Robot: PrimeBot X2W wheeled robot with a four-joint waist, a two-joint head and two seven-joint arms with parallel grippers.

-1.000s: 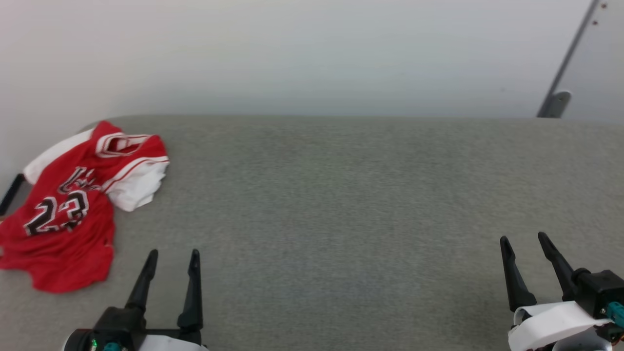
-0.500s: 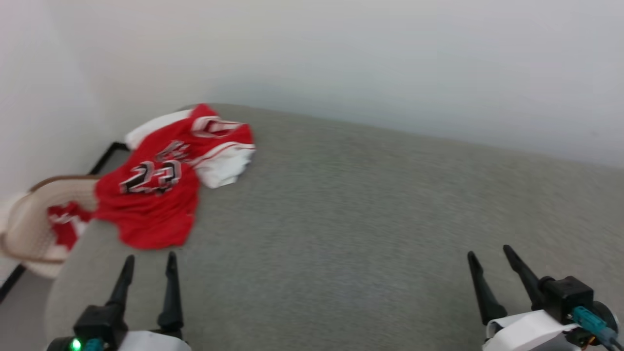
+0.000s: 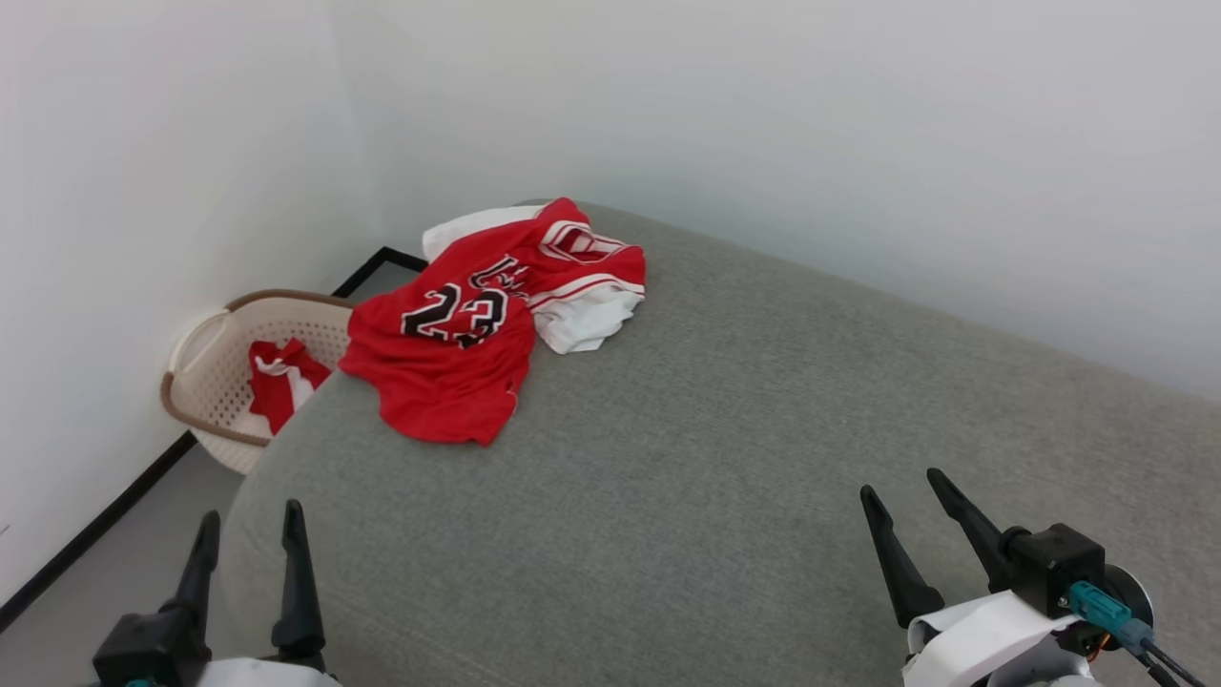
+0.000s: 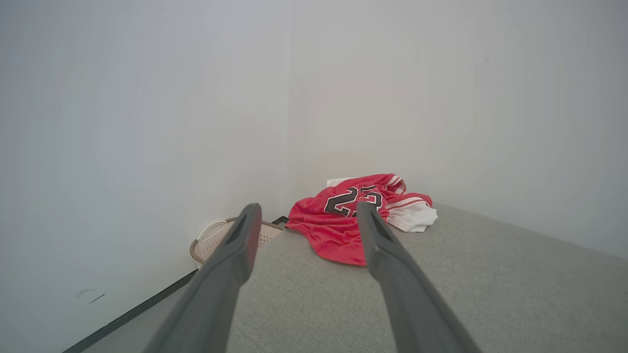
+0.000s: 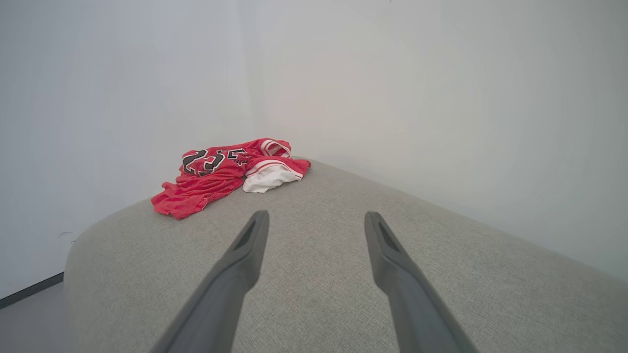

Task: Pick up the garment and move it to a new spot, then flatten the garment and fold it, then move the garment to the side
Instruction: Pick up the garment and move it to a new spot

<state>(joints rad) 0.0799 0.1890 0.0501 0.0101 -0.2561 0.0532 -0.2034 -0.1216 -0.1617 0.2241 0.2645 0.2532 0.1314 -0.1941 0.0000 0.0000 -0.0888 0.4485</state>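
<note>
The garment (image 3: 477, 329), a red jersey with white sleeves and a black 23, lies crumpled at the far left corner of the grey table (image 3: 725, 448); I also see the garment (image 4: 353, 215) ahead in the left wrist view and the garment (image 5: 223, 171) at the far left in the right wrist view. My left gripper (image 3: 250, 525) stands open and empty at the table's near left edge, well short of the cloth. My right gripper (image 3: 901, 491) is open and empty at the near right, far from it.
A cream laundry basket (image 3: 205, 382) with a red and white cloth (image 3: 279, 377) in it stands on the floor left of the table, against the white wall (image 3: 143, 191). The table's left end is rounded. A black skirting line (image 3: 86, 539) runs along the floor.
The camera has turned left, so the garment now sits nearer the picture's middle and the basket has come into view. Both grippers stay open; the garment lies as before.
</note>
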